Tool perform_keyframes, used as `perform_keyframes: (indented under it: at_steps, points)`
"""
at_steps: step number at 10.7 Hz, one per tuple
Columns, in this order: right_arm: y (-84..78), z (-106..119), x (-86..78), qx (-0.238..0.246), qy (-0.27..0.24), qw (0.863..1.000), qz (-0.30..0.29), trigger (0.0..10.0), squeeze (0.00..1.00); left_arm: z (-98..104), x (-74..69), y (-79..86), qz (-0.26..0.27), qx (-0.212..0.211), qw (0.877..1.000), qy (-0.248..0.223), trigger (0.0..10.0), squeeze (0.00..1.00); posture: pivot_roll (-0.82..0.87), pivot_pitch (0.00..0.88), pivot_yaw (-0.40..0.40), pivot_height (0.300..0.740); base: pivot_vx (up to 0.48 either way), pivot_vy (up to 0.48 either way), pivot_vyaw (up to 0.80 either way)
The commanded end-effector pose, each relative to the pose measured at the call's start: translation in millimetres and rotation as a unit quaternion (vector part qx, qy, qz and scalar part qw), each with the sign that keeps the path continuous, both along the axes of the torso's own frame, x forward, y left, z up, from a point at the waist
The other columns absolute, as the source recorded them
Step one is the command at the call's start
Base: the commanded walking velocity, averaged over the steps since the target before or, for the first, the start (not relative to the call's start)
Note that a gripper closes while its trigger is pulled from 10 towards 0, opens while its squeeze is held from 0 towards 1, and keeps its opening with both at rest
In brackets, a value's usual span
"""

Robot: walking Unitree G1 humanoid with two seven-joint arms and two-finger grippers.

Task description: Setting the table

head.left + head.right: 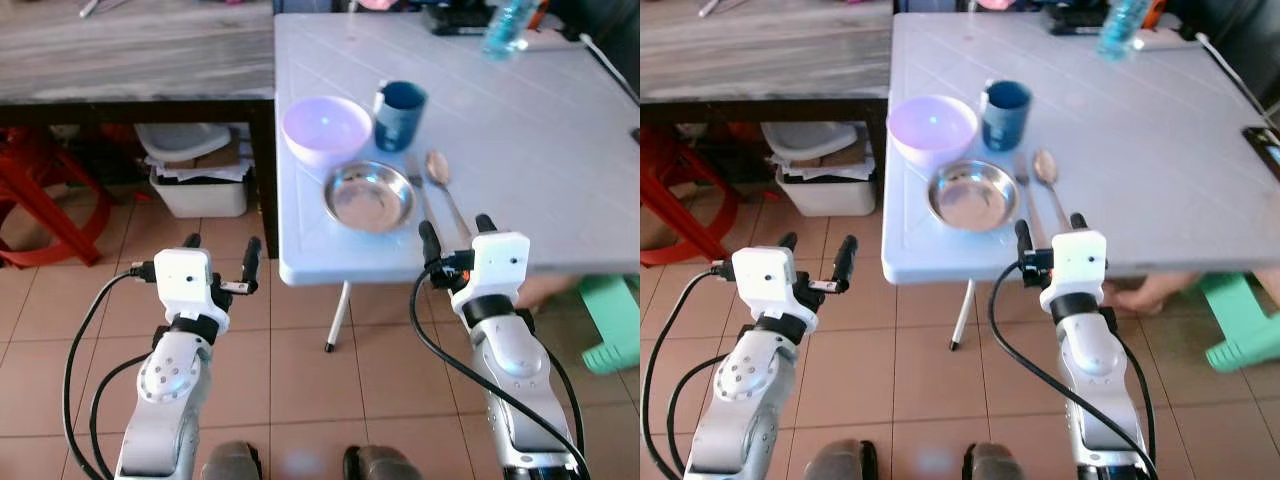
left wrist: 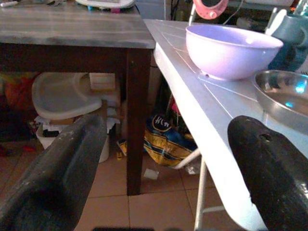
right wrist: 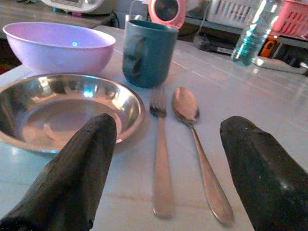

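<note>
The table [image 1: 560,150], a pale grey-white plastic top with faint diagonal grooves, stands on tiled floor [image 1: 300,350] just beside a darker wooden table [image 1: 130,50]. Near its front left corner sits one place setting: one lilac plastic bowl [image 1: 326,128], one dark teal mug [image 1: 400,112], one shallow steel dish [image 1: 369,195], one fork [image 3: 160,144] and one spoon [image 3: 195,139]. The bowl stands behind the dish, nearly touching it; the mug is just beside the bowl on its right. Fork and spoon lie side by side to the right of the dish, handles toward the table edge, the fork nearer the dish. One clear bottle [image 1: 505,25] stands blurred at the far edge.

The right gripper [image 1: 458,235] hovers at the table's front edge, its two black fingers spread apart and holding nothing, pointing at the cutlery. The left gripper [image 1: 220,252] hangs over the floor left of the table corner, fingers likewise spread and empty. Under the wooden table rests a white bin [image 1: 200,185]; a red stool [image 1: 40,200] stands to the left.
</note>
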State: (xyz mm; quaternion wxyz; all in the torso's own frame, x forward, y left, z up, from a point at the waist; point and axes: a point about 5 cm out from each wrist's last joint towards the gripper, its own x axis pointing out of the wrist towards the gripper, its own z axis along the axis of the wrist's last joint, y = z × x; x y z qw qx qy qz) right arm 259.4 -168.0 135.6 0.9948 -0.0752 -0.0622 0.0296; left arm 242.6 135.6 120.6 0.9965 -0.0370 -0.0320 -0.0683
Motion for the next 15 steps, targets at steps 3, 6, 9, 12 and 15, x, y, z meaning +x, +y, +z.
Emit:
perform_keyframes:
  at_steps: [3,6,9,12,15]
  points:
    - [0.9,2.7,-0.2,-0.008,-0.005,1.000,0.005,10.0,0.00,1.5,-2.7,1.4,-0.001,0.000,1.000,-0.002,10.0,0.00,-0.02,0.162,-0.011,0.740,0.334,0.000,0.00]
    - [0.0,3.2,0.5,-0.010,-0.007,1.000,0.000,10.0,0.00,2.3,-4.7,5.1,0.010,0.001,1.000,-0.003,10.0,0.00,-0.02,0.166,0.001,0.740,0.225,0.000,0.00]
    - [0.0,6.2,4.4,-0.013,-0.015,1.000,-0.002,10.0,0.00,2.4,-7.1,7.8,0.011,0.002,1.000,-0.002,10.0,0.00,-0.01,0.174,0.006,0.740,0.000,0.000,0.00]
    - [-14.6,0.7,6.4,0.015,0.005,0.999,-0.039,10.0,0.27,-0.6,-12.3,9.9,0.007,0.009,1.000,0.006,10.0,0.00,-0.01,0.197,0.012,0.740,0.000,0.000,0.00]
    - [-20.1,12.0,22.6,0.041,0.004,0.999,-0.029,10.0,0.00,1.2,-18.3,12.7,0.001,0.018,1.000,0.011,10.0,0.00,0.01,0.225,0.024,0.740,0.000,0.000,0.00]
